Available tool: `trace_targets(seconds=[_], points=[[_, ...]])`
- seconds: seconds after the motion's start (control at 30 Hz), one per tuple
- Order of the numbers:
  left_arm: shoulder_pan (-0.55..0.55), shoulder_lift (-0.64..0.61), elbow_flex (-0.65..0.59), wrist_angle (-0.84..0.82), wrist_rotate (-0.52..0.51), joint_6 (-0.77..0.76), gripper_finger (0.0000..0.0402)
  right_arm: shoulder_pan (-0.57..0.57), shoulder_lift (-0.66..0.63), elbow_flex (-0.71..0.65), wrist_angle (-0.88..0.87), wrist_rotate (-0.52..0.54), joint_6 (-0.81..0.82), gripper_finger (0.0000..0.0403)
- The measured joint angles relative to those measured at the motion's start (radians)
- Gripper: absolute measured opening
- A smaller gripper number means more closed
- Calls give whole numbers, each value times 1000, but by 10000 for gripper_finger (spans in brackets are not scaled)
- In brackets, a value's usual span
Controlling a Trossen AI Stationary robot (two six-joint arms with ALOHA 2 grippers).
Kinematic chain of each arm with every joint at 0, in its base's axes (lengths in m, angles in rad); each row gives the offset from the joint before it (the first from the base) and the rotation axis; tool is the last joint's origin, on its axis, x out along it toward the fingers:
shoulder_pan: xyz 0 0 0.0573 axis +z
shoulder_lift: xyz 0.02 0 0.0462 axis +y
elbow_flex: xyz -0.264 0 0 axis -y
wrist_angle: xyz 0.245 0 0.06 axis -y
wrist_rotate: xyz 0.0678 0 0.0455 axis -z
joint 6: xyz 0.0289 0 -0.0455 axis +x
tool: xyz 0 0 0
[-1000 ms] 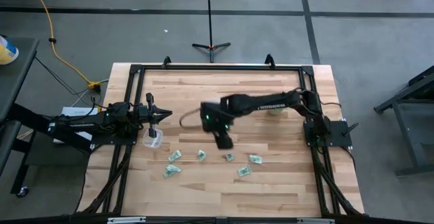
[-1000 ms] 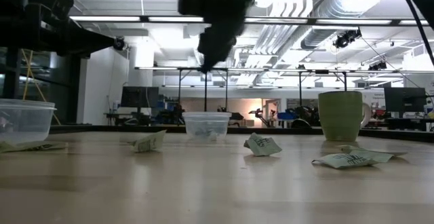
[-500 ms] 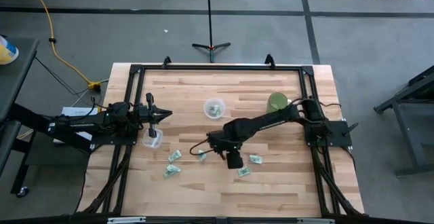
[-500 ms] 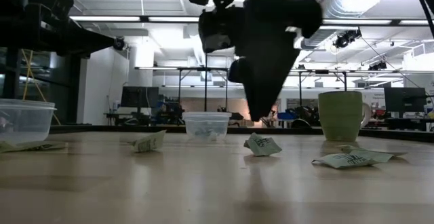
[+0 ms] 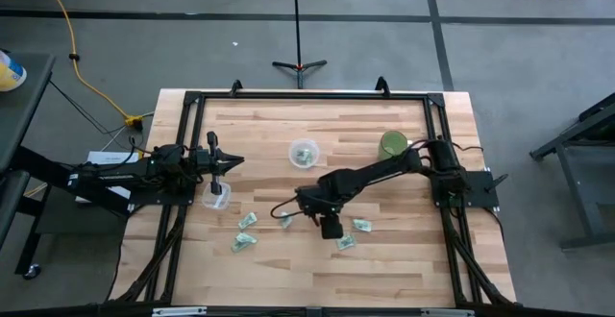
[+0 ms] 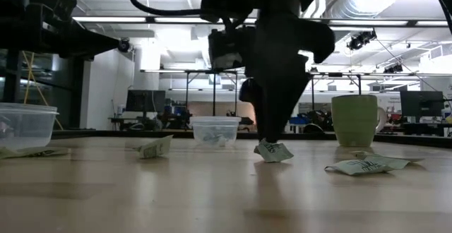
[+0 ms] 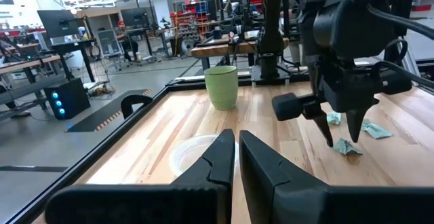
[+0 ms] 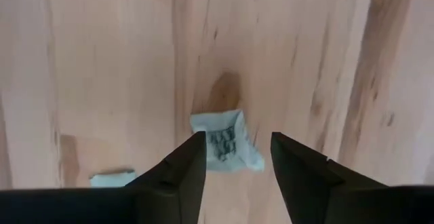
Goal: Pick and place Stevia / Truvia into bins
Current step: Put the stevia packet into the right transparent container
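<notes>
Step in hand: right gripper (image 8: pixel 234 159) descending on one Stevia sachet (image 8: pixel 226 144) near the middle of the worktop (image 5: pixel 404 259), for transfer to a bin.

To do it well (judgement): the sachet is crumpled and light, so the fingers should go down until the tips nearly graze the wood, one on each side, then close slowly so the paper is pinched and not pushed away. Keep the sachet centred in the gap. Lift straight up before any sideways travel.

Fingers, right: parted moderately, gap a little wider than the sachet, which lies between the two tips in the right wrist view. Nothing held yet. Low view shows the tips right at the sachet (image 6: pixel 272 150), just above or touching it; contact cannot be confirmed.

Fingers, left: left gripper (image 7: pixel 237 157) waits at the left side of the worktop, over the left clear bin (image 5: pixel 217 197); fingers almost together, a thin slit between them, holding nothing.

Other items: second clear bin (image 5: pixel 304 153) at far centre, already with sachets inside. Green cup (image 5: pixel 392 145) to its right. Loose sachets lie on the near side: two right of the gripper (image 5: pixel 362 226) (image 5: pixel 345 243), three left of it (image 5: pixel 285 220) (image 5: pixel 248 220) (image 5: pixel 240 243)
</notes>
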Motion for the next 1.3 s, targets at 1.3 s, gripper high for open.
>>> trace_targets(seconds=[1.3], points=[[0, 0, 0, 0, 0, 0, 60, 8, 0, 0, 13, 3, -55, 4]])
